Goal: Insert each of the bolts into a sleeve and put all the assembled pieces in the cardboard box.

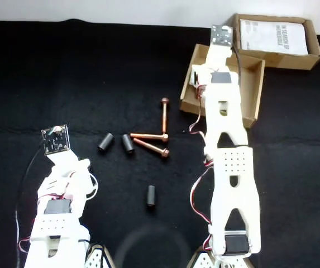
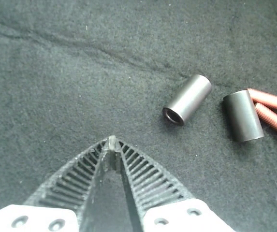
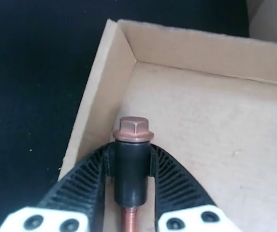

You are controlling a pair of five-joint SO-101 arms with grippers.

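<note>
Right gripper (image 3: 131, 153) is clamped tight on a black cylindrical sleeve (image 3: 131, 180) with a copper hex-head bolt (image 3: 133, 129) through it, above the brown cardboard box (image 3: 201, 48) floor beside a wall; left gripper (image 2: 112, 141) is pinched closed, empty, near two loose dark sleeves (image 2: 187, 99).

Three copper bolts (image 1: 148, 136) lie loose at center. Two black sleeves (image 1: 127, 143) lie just left of them, a third sleeve (image 1: 151, 196) at lower center. Bolt-in-sleeve piece (image 3: 131, 164) sits above the open cardboard box (image 1: 250, 89), upper right.

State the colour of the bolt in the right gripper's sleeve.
Copper bolt in black sleeve; right wrist view.
</note>
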